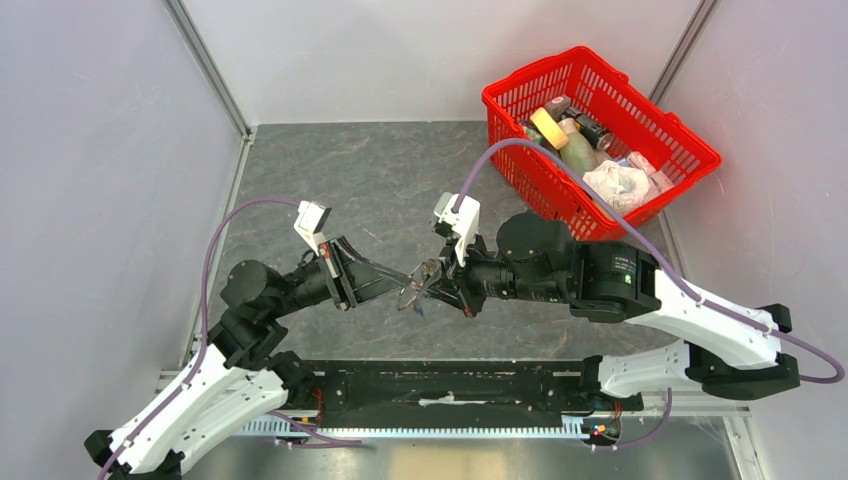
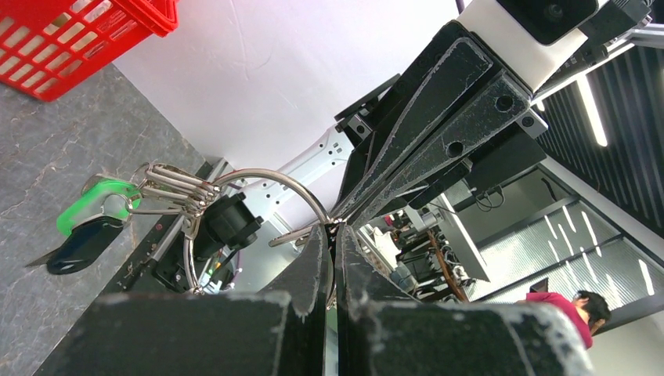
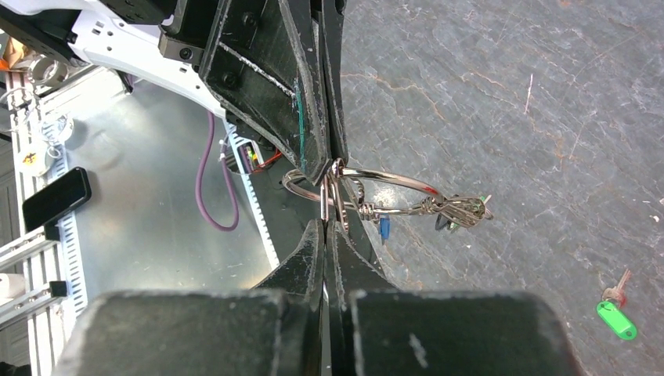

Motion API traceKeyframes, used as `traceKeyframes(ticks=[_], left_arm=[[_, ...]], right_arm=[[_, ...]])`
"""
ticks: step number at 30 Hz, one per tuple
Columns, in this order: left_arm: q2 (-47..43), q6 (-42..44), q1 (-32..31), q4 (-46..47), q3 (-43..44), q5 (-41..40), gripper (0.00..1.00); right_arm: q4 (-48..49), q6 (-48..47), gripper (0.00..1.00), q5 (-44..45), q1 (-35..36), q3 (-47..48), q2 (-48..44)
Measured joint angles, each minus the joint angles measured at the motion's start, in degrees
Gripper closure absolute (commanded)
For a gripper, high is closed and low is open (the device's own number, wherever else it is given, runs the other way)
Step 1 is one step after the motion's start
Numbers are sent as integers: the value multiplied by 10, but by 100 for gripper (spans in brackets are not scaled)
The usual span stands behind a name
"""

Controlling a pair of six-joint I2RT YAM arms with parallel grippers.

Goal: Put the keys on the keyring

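The keyring (image 2: 270,175), a thin silver wire ring, hangs in the air between both grippers. My left gripper (image 2: 335,229) is shut on its wire. Keys with a green head (image 2: 98,204) and a dark head (image 2: 82,244) dangle from wire loops on its far side. In the right wrist view the keyring (image 3: 391,177) carries a small blue-headed key (image 3: 384,227). My right gripper (image 3: 327,224) is shut on the silver wire of the keyring too, just under the left fingertips. In the top view the two grippers (image 1: 405,283) (image 1: 432,283) meet tip to tip above the table.
A red basket (image 1: 650,105) with bottles and packets stands at the back right. On the grey table lies a loose key with a green tag (image 3: 616,319). Walls close in on both sides, and a black rail runs along the near edge.
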Motion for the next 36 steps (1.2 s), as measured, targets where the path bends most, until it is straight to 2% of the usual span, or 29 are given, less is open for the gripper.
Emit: traceKeyframes(ticks=[3,4,6,8,10,12,23,30,36], left_arm=[[-1,0,0,0,0,0,98],[-2,0,0,0,0,0,90],[-2,-1,0,0,0,0,62],[-4,0,0,-2,0,-2,40],[-10,2,0,-13,2,-8,28],[-20,9,0,-48,10,-22,22],[-66,104,0,-236,80,-140,20],[-67,126,0,-270,110,-155,21],[-64,118,0,-241,131,-127,22]], right_arm=[[0,0,100,0,1,0,0],[0,0,100,-1,1,0,0],[0,0,100,-1,1,1,0],[-1,0,100,-2,1,2,0],[-6,-1,100,-1,1,6,2],[-12,-1,100,-1,1,10,2],[-41,8,100,20,1,63,13],[-58,68,100,69,1,69,28],[-82,140,100,113,-12,93,57]])
